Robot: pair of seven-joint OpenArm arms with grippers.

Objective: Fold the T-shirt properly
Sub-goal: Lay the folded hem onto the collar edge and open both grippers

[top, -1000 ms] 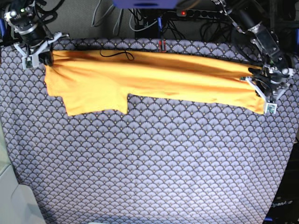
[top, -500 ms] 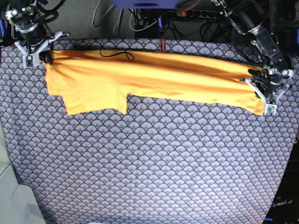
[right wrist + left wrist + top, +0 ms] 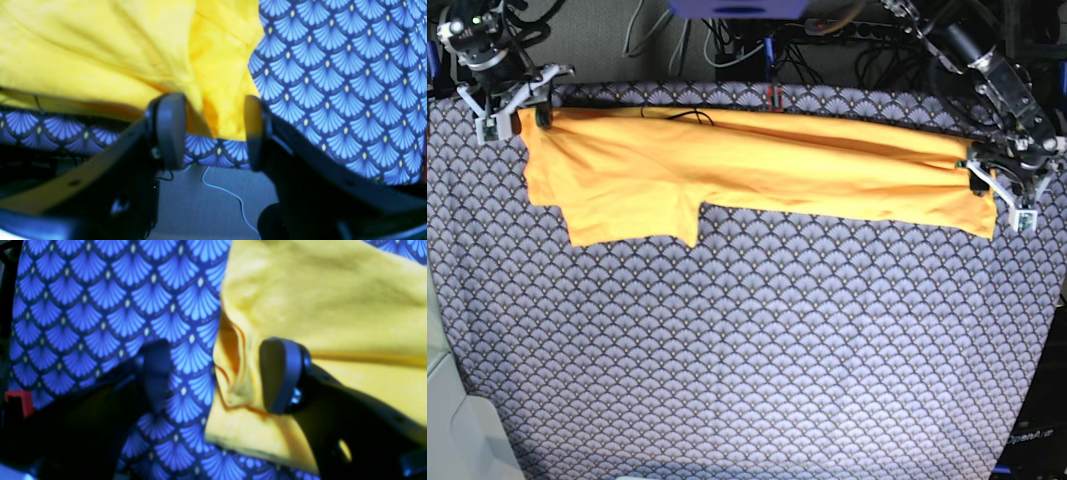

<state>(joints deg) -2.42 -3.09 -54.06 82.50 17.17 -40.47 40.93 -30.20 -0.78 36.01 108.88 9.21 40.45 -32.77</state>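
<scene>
Behind the bench point(image 3: 747, 400) you see cables and a power strip; the bench itself is covered with a blue-grey scallop-patterned cloth point(image 3: 757, 330). Across its far part lies the T-shirt point(image 3: 747, 165), folded lengthwise into a long band, with one sleeve point(image 3: 632, 215) sticking out toward the near side.

Your left end effector point(image 3: 215, 376) is at one end of the band. Its fingers are spread, and the fabric edge lies between them, but they do not press it. Your right end effector point(image 3: 213, 131) is at the other end, near the far bench edge, also spread, with a fabric corner in the gap.

I judge that the lengthwise fold is done and you have just let go of the fabric. The next move asks you to open both further and draw them away from the fabric ends.
</scene>
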